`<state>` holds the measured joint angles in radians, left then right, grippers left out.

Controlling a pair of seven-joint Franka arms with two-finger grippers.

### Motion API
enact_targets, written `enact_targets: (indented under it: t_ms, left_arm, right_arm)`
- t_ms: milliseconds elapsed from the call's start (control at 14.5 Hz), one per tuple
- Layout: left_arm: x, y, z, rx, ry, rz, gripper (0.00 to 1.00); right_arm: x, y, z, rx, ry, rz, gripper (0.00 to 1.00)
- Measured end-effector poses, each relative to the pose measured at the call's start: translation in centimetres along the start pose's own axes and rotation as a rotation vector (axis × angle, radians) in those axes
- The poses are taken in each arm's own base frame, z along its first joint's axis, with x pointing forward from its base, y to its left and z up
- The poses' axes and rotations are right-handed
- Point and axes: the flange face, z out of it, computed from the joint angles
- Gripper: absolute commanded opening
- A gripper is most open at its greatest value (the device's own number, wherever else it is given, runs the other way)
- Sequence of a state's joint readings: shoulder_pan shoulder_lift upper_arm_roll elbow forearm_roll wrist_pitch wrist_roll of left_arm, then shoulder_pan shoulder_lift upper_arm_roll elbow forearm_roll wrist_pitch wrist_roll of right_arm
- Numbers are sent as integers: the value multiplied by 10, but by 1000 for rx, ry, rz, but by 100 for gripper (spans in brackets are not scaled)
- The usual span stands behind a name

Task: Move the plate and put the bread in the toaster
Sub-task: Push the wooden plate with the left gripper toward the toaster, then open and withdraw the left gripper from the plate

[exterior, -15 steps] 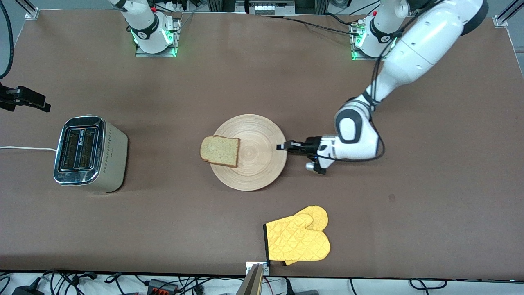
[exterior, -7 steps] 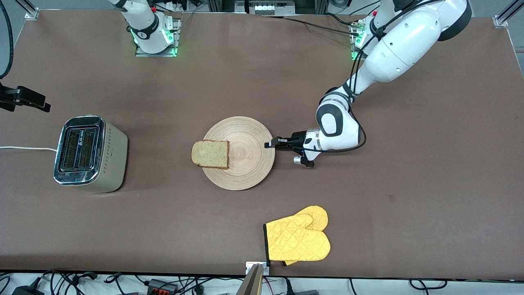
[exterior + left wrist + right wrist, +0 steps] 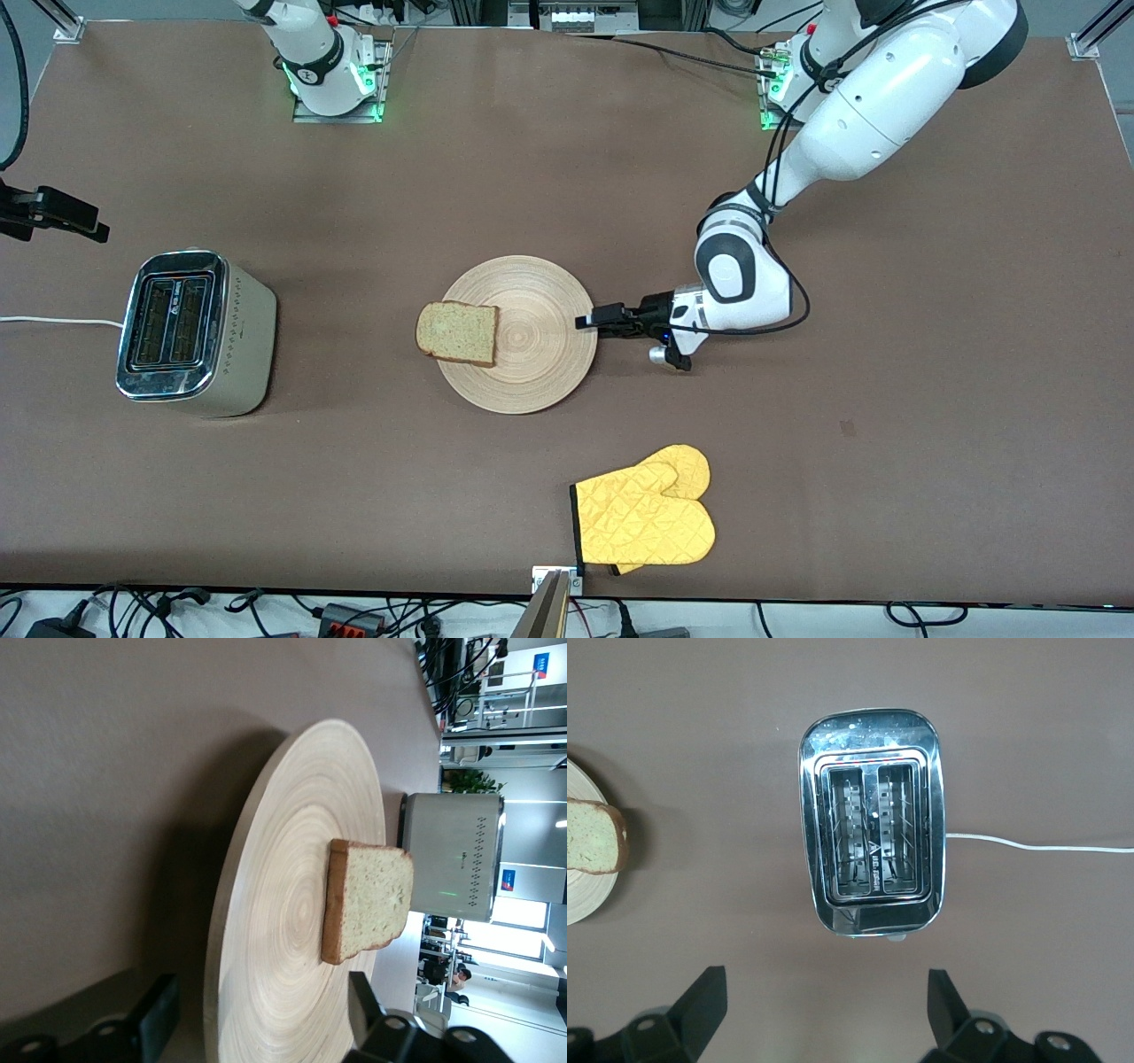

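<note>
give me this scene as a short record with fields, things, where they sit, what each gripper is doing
plate: large round light-wood plate at mid-table, lying flat
bread: squarish tan slice of bread on the plate, overhanging the rim toward the toaster
toaster: chrome-topped two-slot toaster at the right arm's end of the table, slots empty
mitt: yellow quilted oven mitt, nearer the front camera than the plate
left gripper: at the plate's rim, fingers open, one either side of the rim
right gripper: above the toaster, fingers open, holding nothing
</note>
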<state>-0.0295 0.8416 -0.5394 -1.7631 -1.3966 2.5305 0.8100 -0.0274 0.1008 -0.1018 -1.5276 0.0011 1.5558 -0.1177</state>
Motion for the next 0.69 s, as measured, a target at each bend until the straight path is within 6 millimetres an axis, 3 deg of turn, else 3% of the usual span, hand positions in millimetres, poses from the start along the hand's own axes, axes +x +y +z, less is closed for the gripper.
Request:
enact_targets:
  t_ms: [206, 550, 688]
  left_arm:
    - [23, -7, -37, 7, -100, 145, 100]
    - [55, -58, -140, 189, -447, 405, 100]
    - [62, -59, -163, 268, -556, 427, 100]
  right_arm:
    - [0, 0, 0, 0, 0, 0, 100]
    - [0, 0, 0, 0, 0, 1, 100]
    - [0, 0, 0, 0, 0, 1, 100]
